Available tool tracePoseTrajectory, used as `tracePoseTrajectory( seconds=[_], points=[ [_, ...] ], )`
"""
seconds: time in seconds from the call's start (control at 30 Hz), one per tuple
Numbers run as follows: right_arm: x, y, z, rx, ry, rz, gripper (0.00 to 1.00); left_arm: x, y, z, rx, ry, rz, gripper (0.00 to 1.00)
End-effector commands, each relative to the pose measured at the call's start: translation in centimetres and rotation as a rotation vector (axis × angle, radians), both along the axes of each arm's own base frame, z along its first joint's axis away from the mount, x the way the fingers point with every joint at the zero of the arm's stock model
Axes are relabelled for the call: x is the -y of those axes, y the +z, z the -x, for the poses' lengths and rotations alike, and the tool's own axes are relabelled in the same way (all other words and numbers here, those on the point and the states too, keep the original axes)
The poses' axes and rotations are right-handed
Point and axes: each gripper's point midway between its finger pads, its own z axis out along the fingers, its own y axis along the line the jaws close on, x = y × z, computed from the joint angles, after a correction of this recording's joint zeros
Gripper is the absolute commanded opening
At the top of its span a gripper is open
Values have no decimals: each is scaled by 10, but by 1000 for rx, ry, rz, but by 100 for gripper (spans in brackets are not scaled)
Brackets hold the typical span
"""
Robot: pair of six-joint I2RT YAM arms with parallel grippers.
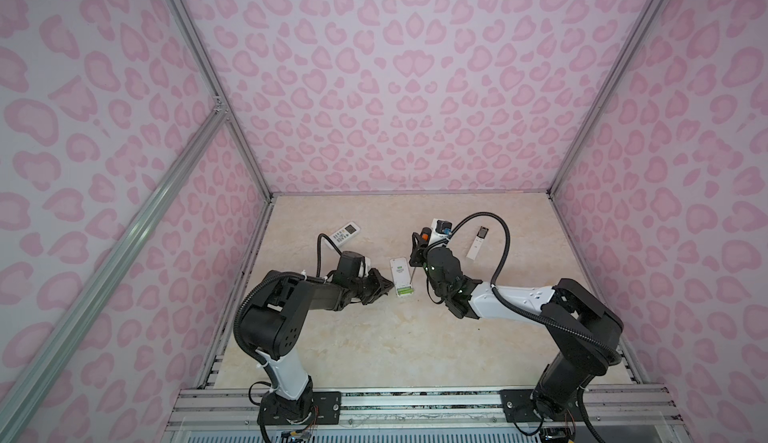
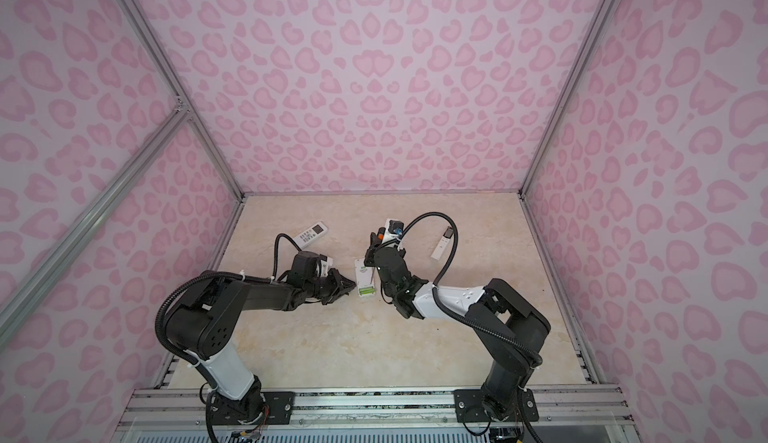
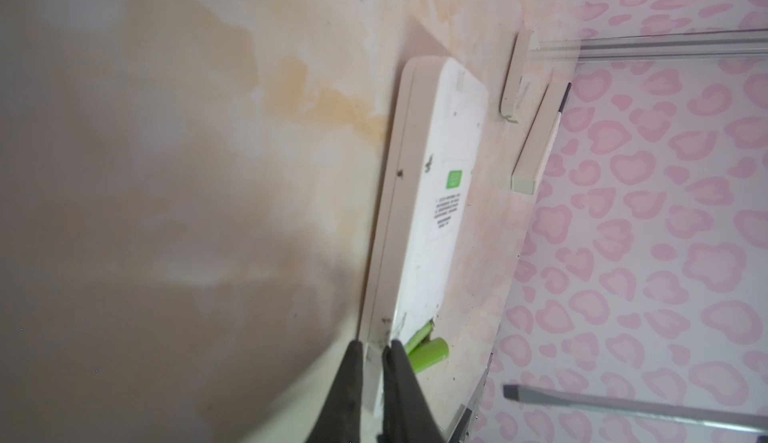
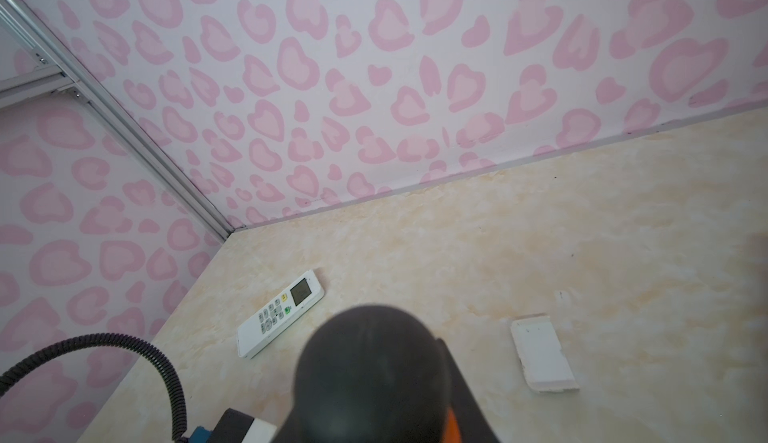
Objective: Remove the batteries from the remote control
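No legible text anywhere.

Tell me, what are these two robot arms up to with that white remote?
They are getting the batteries out of a white remote lying face down on the table. The left claw is at the remote's left side, apparently to steady it. The right claw holds an orange-handled screwdriver, tip down beside the remote. The compartment is open, and two lime-green batteries still sit at that end. A second remote and a third remote lie farther back.
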Motion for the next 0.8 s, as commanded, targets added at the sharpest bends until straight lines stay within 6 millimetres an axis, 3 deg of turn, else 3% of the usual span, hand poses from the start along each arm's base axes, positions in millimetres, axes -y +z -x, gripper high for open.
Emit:
tracePoseTrajectory(
  seconds=[0.0,0.23,0.33,0.47,0.77],
  points=[
    [-15,-9,1,-14,49,76,0,1,12,-3,35,-13,4,17],
    [-50,-18,-5,-48,150,102,0,-9,18,-3,45,4,-4,19],
    [-58,-26,-6,-65,171,112,0,-13,17,-6,41,11,-1,25],
    [-63,-34,-5,-82,184,119,0,-17,17,-11,43,18,-4,46],
    [-61,-48,-6,-96,175,164,0,-12,15,-27,47,3,-11,51]
  ],
)
